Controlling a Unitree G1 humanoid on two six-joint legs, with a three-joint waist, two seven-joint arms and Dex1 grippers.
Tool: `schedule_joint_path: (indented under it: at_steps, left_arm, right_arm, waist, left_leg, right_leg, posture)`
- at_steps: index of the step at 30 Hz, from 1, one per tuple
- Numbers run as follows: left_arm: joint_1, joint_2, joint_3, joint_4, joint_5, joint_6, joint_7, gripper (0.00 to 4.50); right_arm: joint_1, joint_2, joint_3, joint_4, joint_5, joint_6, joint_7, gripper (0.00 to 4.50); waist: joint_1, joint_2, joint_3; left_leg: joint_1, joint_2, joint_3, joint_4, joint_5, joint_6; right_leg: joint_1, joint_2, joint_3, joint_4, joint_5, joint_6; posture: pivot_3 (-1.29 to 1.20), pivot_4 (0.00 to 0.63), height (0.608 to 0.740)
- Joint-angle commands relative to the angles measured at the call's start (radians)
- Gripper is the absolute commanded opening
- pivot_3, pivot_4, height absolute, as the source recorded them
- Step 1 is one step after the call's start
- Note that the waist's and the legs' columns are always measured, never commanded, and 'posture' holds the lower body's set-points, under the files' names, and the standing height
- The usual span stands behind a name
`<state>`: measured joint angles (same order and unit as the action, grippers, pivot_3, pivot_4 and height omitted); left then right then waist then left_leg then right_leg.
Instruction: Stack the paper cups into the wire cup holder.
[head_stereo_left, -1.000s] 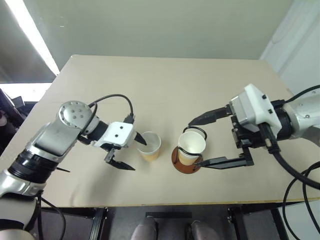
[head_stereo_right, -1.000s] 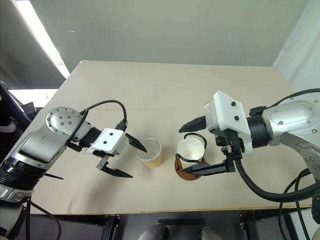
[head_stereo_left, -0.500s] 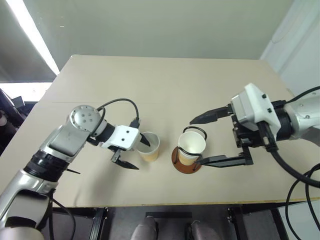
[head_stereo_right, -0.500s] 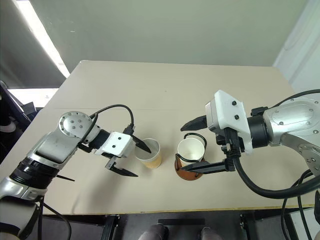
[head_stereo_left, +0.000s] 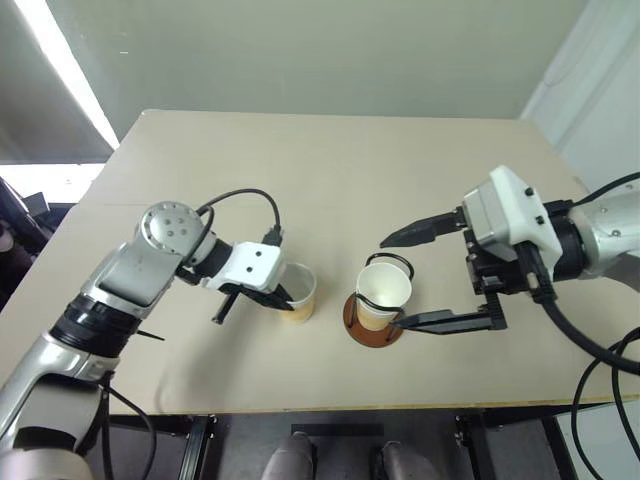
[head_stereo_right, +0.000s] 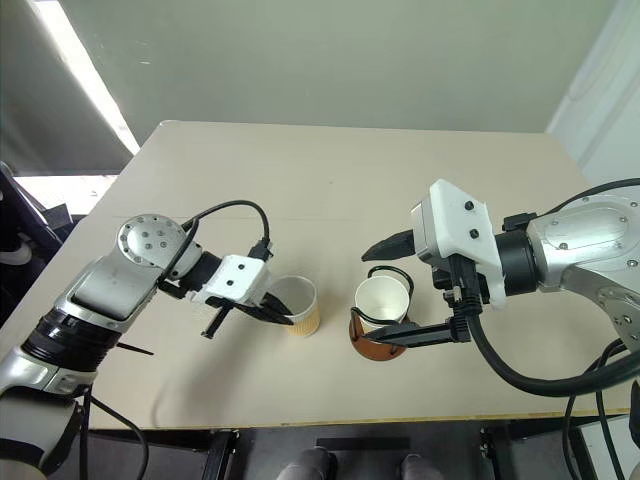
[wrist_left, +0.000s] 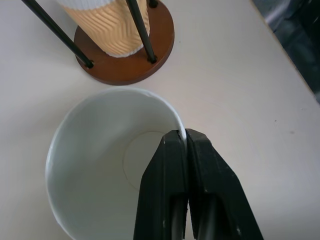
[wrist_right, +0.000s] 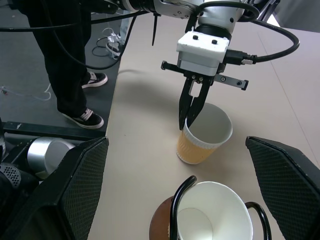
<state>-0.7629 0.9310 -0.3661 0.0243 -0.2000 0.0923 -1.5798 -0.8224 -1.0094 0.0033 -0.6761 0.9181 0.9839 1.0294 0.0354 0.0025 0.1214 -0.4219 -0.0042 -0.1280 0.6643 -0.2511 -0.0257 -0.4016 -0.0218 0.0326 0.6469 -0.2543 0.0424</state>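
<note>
Cup (head_stereo_left: 297, 292), pinched by its rim between the left claw's (wrist_left: 186, 141) fingers, which have just been pressed together from spread, is judged ready for lifting to the holder (head_stereo_left: 375, 318) bracketed by the spread right claw (head_stereo_left: 400, 282).

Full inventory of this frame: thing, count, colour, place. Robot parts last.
paper cups: 2 in view, tan outside, white inside; one free-standing on the table, one seated in the holder.
wire cup holder: 1, black wire on a reddish-brown disc base, right of the free cup, apart from it.
table: 1, beige.
person: 1, dark trousers, black-and-white shoes, standing on the floor beside the table.
left gripper: black fingers shut on the free cup's rim, one inside, one outside.
right gripper: black fingers open, either side of the holder.
</note>
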Motion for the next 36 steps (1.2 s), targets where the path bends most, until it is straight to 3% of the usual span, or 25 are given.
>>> schedule_joint_path:
  at_steps: [1, 10, 22, 36]
  left_arm:
    - [-0.027, 0.030, 0.005, -0.043, -0.040, 0.026, -0.035, 0.01]
    - [-0.089, 0.044, 0.043, 0.006, -0.066, 0.023, -0.035, 0.01]
    - [-0.252, -0.012, 0.094, 0.040, -0.170, 0.122, -0.035, 0.01]
    - [-0.512, -0.107, 0.031, 0.088, -0.351, 0.240, -0.035, 0.01]
  right_arm:
    - [-0.005, -0.015, -0.034, -0.009, 0.009, -0.015, -0.006, 4.50]
    - [0.018, -0.043, -0.043, 0.009, -0.008, -0.023, 0.004, 4.50]
    - [0.131, -0.138, -0.068, 0.136, -0.141, -0.122, 0.055, 4.50]
    - [0.227, -0.191, -0.129, 0.161, -0.172, -0.157, 0.096, 4.50]
  waist:
    - [0.000, 0.000, 0.000]
    - [0.001, 0.000, 0.000]
    - [0.002, 0.000, 0.000]
    - [0.009, 0.000, 0.000]
  left_leg:
    - [0.000, 0.000, 0.000, 0.000, 0.000, 0.000]
    - [-0.001, 0.000, 0.000, 0.001, 0.000, 0.000]
    - [-0.002, 0.000, 0.000, 0.001, 0.000, 0.000]
    - [-0.006, 0.000, 0.000, 0.003, 0.000, 0.000]
  right_leg:
    - [0.000, 0.000, 0.000, 0.000, 0.000, 0.000]
    - [0.000, 0.000, 0.000, 0.000, 0.000, 0.000]
    - [-0.001, 0.000, 0.000, 0.000, 0.000, 0.000]
    - [-0.003, 0.000, 0.000, -0.001, 0.001, 0.002]
  posture:
    - [0.00, 0.150, 0.740]
    - [0.00, 0.150, 0.740]
    - [0.00, 0.150, 0.740]
    - [0.00, 0.150, 0.740]
